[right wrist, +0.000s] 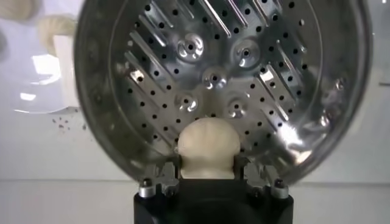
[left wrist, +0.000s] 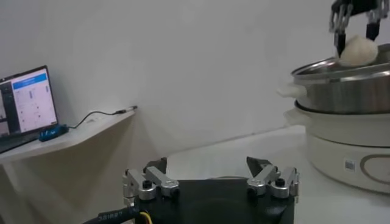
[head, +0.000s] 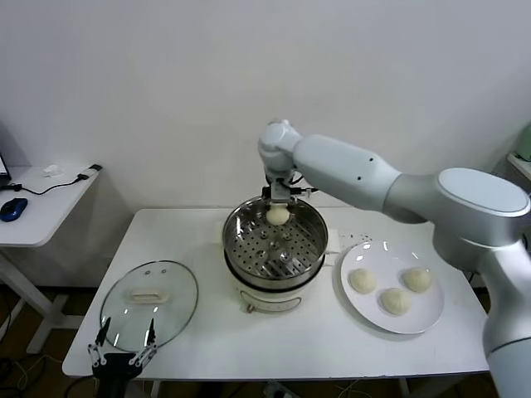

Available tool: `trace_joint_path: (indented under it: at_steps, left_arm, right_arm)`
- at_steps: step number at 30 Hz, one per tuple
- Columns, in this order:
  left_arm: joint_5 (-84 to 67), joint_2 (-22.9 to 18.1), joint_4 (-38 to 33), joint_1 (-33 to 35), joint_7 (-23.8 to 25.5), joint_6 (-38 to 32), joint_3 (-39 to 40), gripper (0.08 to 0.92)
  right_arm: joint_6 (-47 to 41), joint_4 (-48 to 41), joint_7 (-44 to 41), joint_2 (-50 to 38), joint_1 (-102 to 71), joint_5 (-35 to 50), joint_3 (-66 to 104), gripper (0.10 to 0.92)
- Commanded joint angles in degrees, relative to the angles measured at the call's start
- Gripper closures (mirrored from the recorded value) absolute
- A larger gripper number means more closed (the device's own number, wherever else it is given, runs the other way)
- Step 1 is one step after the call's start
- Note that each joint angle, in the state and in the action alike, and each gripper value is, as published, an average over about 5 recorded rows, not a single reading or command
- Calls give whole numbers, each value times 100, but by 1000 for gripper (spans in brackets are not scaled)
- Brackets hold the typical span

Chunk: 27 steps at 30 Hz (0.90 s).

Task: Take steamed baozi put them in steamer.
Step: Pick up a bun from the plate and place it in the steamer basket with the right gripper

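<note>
My right gripper point(head: 278, 207) is shut on one baozi point(head: 278, 215) and holds it over the far side of the steamer point(head: 241, 240), above its perforated floor. In the right wrist view the bun point(right wrist: 207, 146) sits pinched between the fingers point(right wrist: 175, 165) with the empty steel basket point(right wrist: 304, 91) beyond it. In the left wrist view the bun point(left wrist: 358, 51) hangs just above the steamer's rim point(left wrist: 341, 70). Three more baozi point(head: 362, 280) lie on the white plate point(head: 365, 313) to the right. My left gripper point(head: 124, 348) is open and empty, parked by the table's front left edge.
The glass lid with a white handle point(head: 149, 303) lies flat on the table left of the steamer, just behind my left gripper. The white cooker base point(head: 270, 303) carries the pot. A side desk point(head: 41, 211) with a blue mouse stands at the left.
</note>
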Motion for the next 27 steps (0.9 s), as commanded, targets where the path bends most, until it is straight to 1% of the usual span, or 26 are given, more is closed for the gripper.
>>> trace_joint_path:
  at_steps: [1, 7, 10, 13, 17, 19, 21, 27]
  left_arm:
    - [-11, 3, 7, 0, -2, -1, 2, 177]
    - [-9, 4, 27, 7, -3, -10, 2, 177]
    - [-4, 1, 34, 4, -3, -14, 9, 177]
    - [0, -3, 38, 5, -5, -26, 10, 177]
    - [2, -5, 39, 9, -9, -36, 14, 177]
    - [5, -5, 33, 9, -7, -33, 17, 177]
    - [11, -3, 17, 12, 2, -26, 18, 177]
    - [30, 2, -36, 43, 15, -26, 26, 177]
  right_arm:
    - [132, -509, 41, 278, -404, -388, 113, 457]
    - [111, -551, 37, 285, -483, -389, 121, 455]
    - [73, -543, 50, 289, -478, -398, 123, 439]
    - [65, -492, 55, 256, -442, -380, 135, 379]
    - [74, -327, 46, 144, -325, -288, 198, 269]
    - [71, -132, 12, 19, -193, -150, 232, 227]
    - [49, 126, -76, -173, 8, 84, 220, 209]
    - [-243, 938, -245, -1161, 938, 1233, -84, 203]
